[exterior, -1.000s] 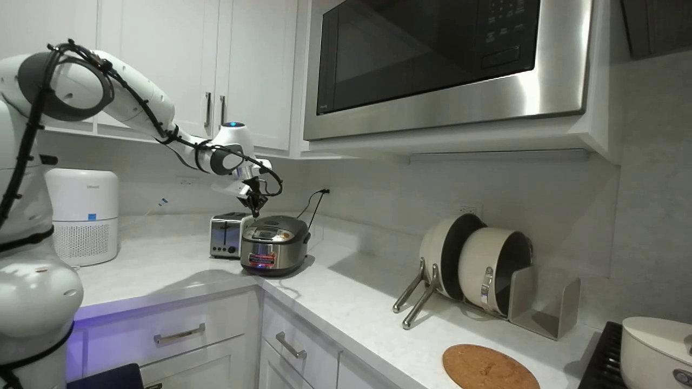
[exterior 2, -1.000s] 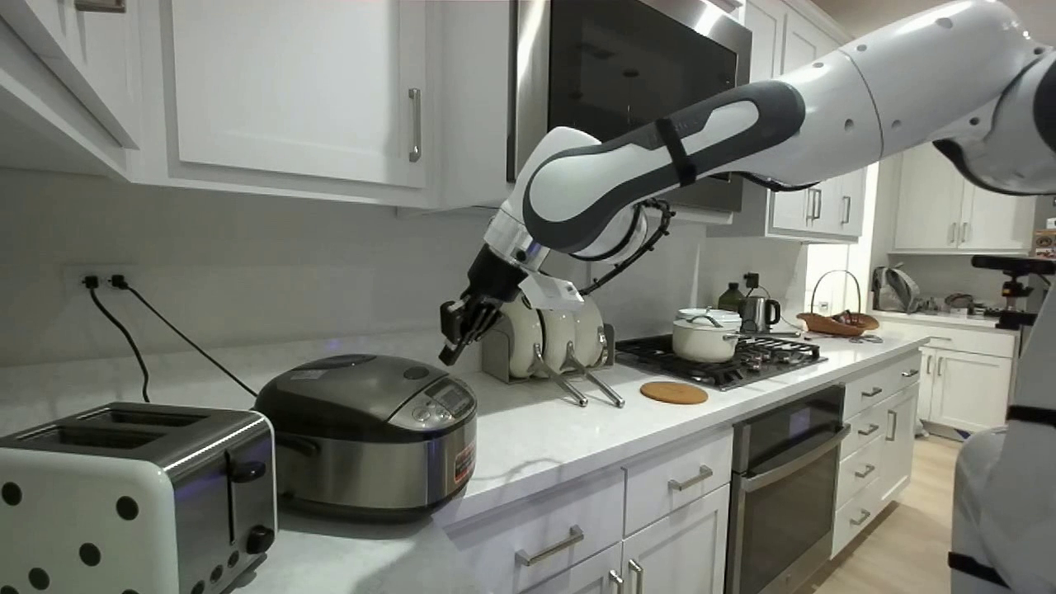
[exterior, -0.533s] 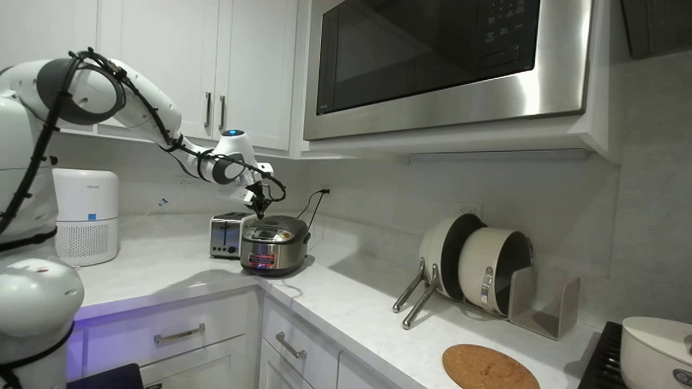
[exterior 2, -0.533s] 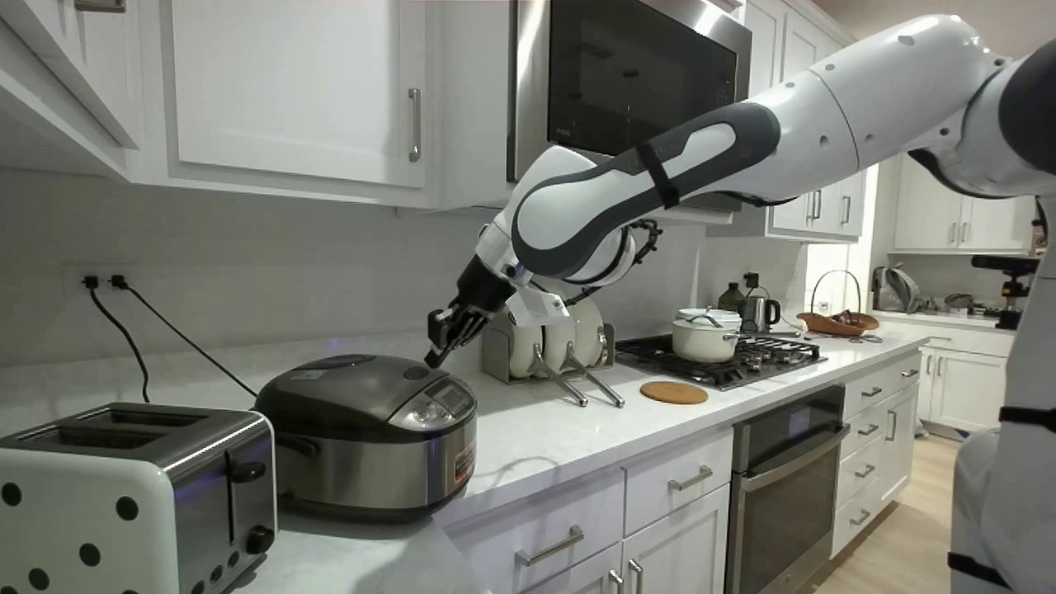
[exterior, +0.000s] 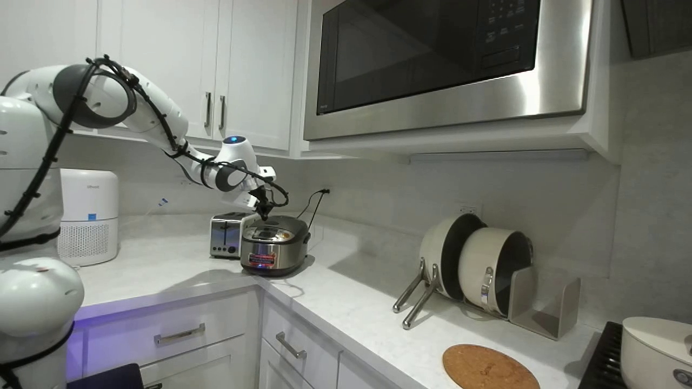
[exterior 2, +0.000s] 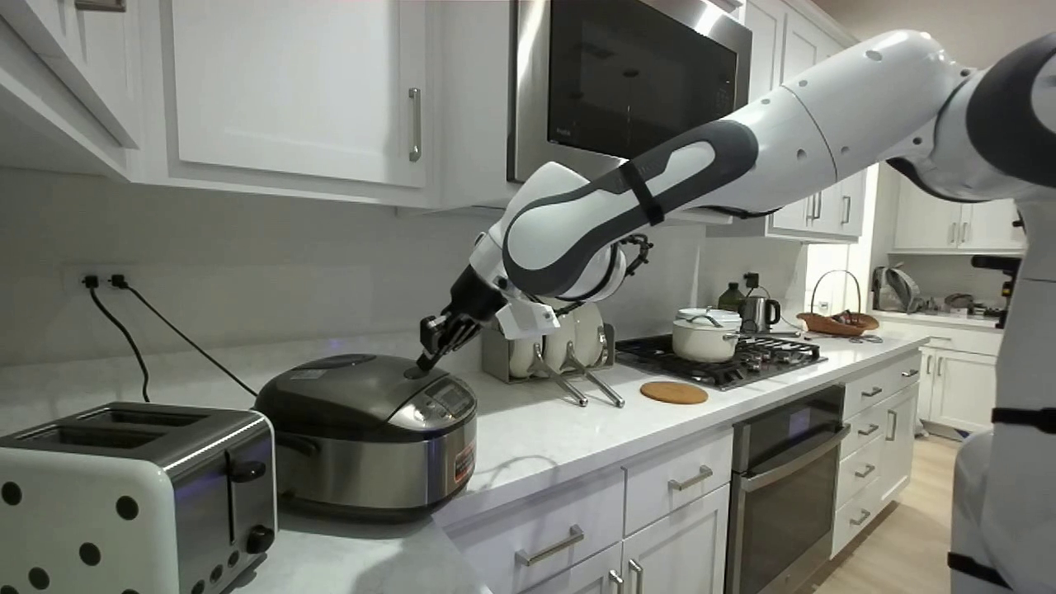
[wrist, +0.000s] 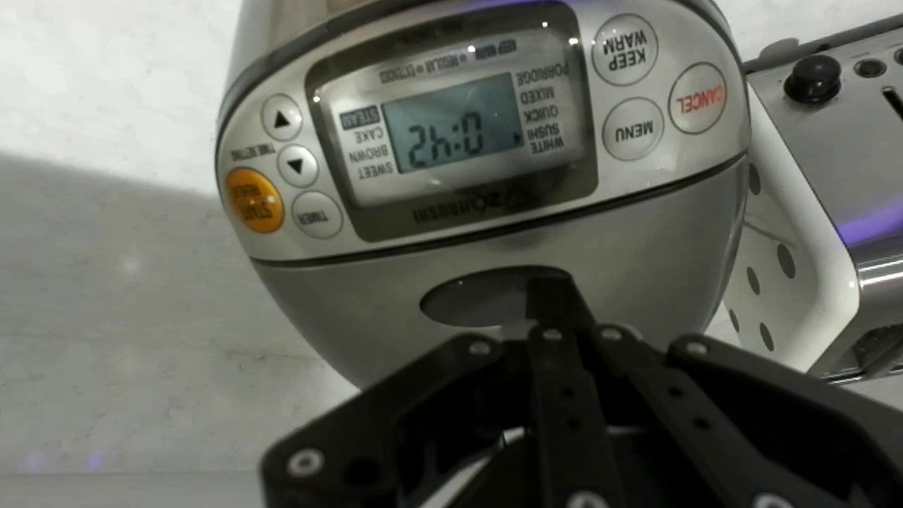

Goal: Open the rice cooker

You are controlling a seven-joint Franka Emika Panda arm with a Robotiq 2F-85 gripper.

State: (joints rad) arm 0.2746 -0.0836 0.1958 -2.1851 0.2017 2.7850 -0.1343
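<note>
The rice cooker is silver and dark with a closed rounded lid. It stands on the counter corner in both exterior views (exterior: 284,254) (exterior 2: 355,466). The wrist view shows its lid (wrist: 331,296) and control panel upside down, with the display reading 0:42. A dark oval button (wrist: 469,300) sits in the lid behind the panel. My gripper (wrist: 554,300) is shut with its fingers together and nothing seen between them. Its tips cover the right part of the oval button in the wrist view. In an exterior view the tips (exterior 2: 424,363) are at the lid button; I cannot tell whether they touch.
A toaster with dark spots (exterior 2: 91,503) stands close beside the cooker. Power cords (exterior 2: 186,334) run from the wall outlet behind it. Upper cabinets (exterior 2: 297,91) and a microwave (exterior: 427,59) hang above. Pans in a rack (exterior: 489,265) and a cork mat (exterior: 489,367) lie along the counter.
My gripper has moved down and toward the rice cooker, from above and beside the lid to its oval button. The cooker has not moved and its lid stays closed.
</note>
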